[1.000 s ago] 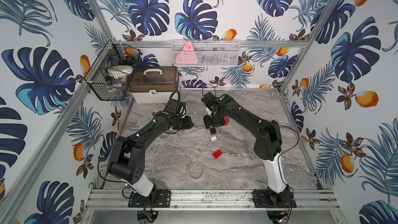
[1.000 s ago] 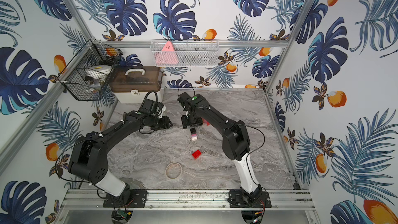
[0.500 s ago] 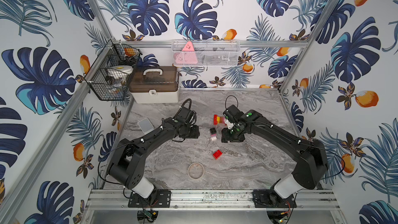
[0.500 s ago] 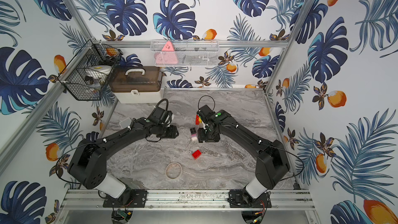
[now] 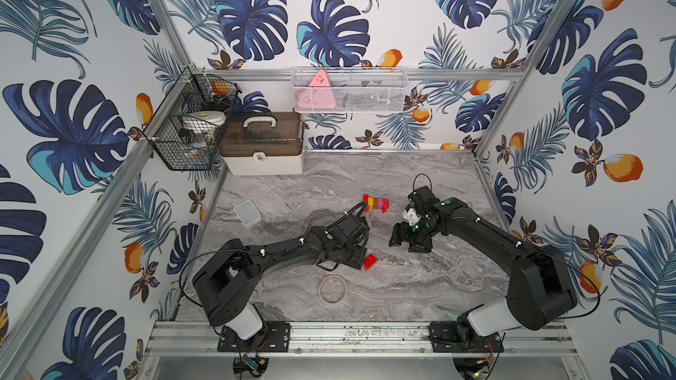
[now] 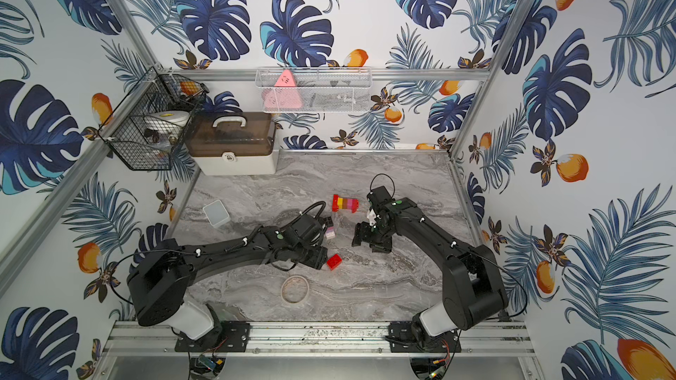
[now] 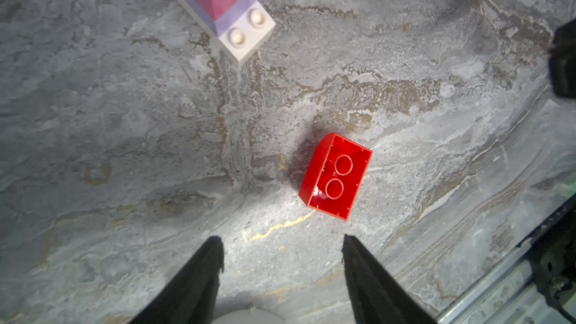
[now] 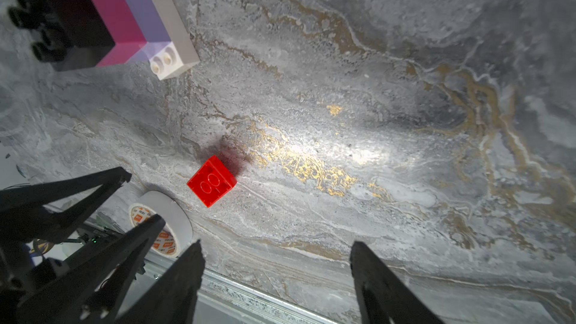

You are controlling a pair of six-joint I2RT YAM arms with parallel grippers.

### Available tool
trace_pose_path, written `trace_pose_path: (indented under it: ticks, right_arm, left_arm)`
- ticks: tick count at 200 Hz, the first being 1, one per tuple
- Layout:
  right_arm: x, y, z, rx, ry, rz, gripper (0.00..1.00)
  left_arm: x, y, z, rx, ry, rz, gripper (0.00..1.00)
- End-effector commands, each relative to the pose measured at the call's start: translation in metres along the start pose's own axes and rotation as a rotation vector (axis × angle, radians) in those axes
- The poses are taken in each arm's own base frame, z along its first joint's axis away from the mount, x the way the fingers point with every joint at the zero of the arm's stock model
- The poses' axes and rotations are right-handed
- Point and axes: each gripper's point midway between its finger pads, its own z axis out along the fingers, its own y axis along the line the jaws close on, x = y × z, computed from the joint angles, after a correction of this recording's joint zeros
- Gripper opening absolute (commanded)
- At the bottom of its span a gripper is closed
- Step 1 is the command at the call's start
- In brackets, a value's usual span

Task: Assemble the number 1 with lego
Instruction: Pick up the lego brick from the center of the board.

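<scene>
A loose red brick (image 7: 335,176) is lying on the marble table (image 7: 124,151) with its hollow, two-tubed underside showing, just ahead of the left gripper (image 7: 280,244). That gripper's jaws are standing apart and empty. The right gripper (image 8: 276,247) is also gaping and holding nothing. A black, pink, lilac and white stack (image 8: 103,23) is standing upright nearby. The left arm (image 5: 292,246) is hiding it in a top view. A red and yellow stack (image 5: 376,203) is lying farther back.

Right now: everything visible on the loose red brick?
The loose red brick is a small block of glossy, slightly translucent plastic. Its hollow underside, with two round tubes, faces both wrist cameras, so not studs-up. It lies on the marble table ahead of the open left end effector, touching neither that nor the stack.
</scene>
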Motion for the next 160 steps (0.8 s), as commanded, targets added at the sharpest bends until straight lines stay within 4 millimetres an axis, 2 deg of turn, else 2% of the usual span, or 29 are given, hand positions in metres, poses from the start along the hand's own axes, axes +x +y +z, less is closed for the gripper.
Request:
trace_pose_path:
  ticks: [1, 62, 91, 122, 160]
  right_arm:
    - [-0.004, 0.007, 0.005, -0.066, 0.002, -0.013, 0.76]
    - [-0.008, 0.001, 0.002, -0.108, 0.006, -0.002, 0.75]
    - [-0.009, 0.002, 0.001, -0.127, 0.012, -0.007, 0.73]
    - [-0.008, -0.002, -0.001, -0.123, 0.010, -0.005, 0.71]
    - [-0.008, -0.003, -0.005, -0.128, 0.002, -0.007, 0.67]
  left_arm:
    - [-0.009, -0.002, 0.003, -0.033, -0.064, 0.036, 0.68]
    - [-0.010, -0.026, 0.021, -0.038, -0.082, 0.131, 0.71]
    - [-0.008, -0.025, 0.034, -0.072, -0.048, 0.146, 0.71]
    - [-0.004, -0.032, 0.044, -0.055, -0.019, 0.173, 0.70]
    - [0.002, -0.030, 0.049, -0.071, 0.013, 0.185, 0.62]
